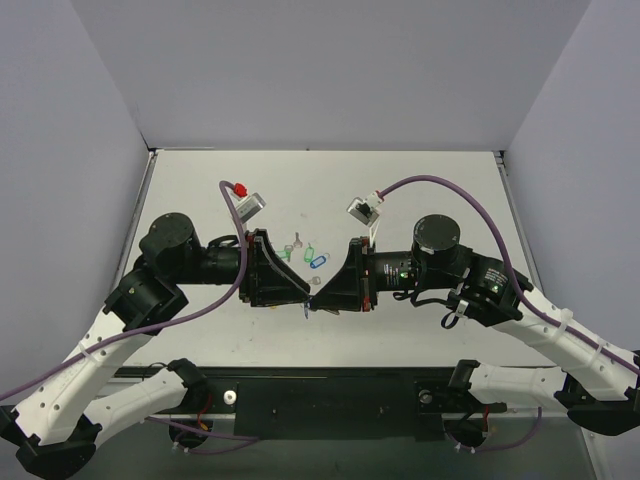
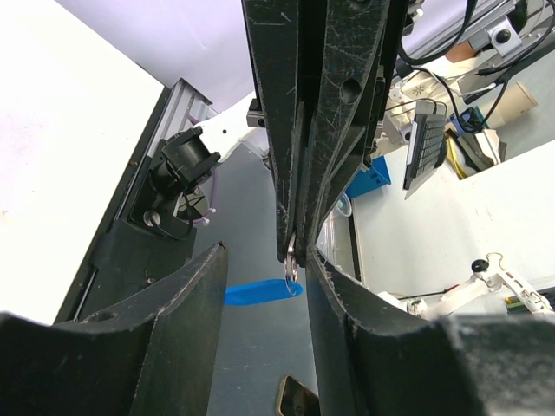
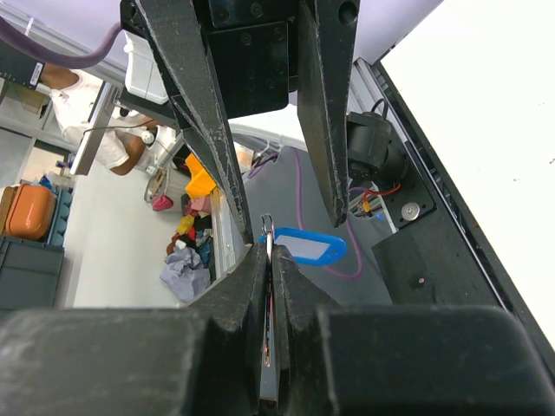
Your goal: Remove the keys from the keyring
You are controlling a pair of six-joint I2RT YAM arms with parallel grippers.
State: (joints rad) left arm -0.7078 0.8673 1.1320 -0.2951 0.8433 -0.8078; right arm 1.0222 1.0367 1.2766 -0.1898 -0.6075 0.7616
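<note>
My right gripper (image 3: 270, 251) is shut on the silver key (image 3: 269, 364), which is held edge-on between its fingers. The keyring (image 3: 268, 228) sticks out past the fingertips, and its light-blue tag (image 3: 305, 250) with a white label window hangs from it. In the left wrist view the ring (image 2: 291, 263) and the tag (image 2: 253, 293) sit between the fingers of my open left gripper (image 2: 267, 253). That gripper's right finger (image 2: 364, 338) is close beside the ring. In the top view both grippers meet above the table's front: left (image 1: 300, 291), right (image 1: 322, 297), with the tag (image 1: 308, 309) below them.
On the table behind the grippers lie two green tags (image 1: 285, 254) (image 1: 308, 249), a darker blue tag (image 1: 318, 262), a loose grey key (image 1: 297, 238) and a small ring (image 1: 316, 281). The black base rail (image 1: 330, 400) runs along the near edge.
</note>
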